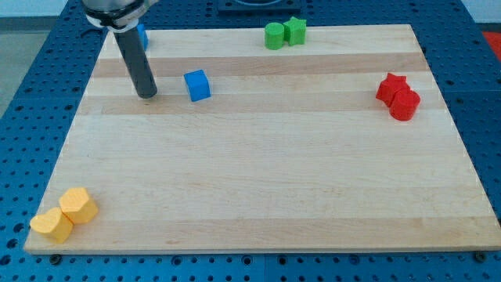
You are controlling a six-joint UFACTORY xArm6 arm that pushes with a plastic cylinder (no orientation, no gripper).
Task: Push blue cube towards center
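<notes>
The blue cube sits on the wooden board in the upper left part of the view. My tip rests on the board just to the left of the cube, with a small gap between them. The dark rod rises from the tip toward the view's top left. A second blue block is partly hidden behind the rod at the board's top left edge.
A green cylinder and a green star-shaped block touch at the top edge. A red star and a red cylinder sit at the right. Two yellow blocks lie at the bottom left corner.
</notes>
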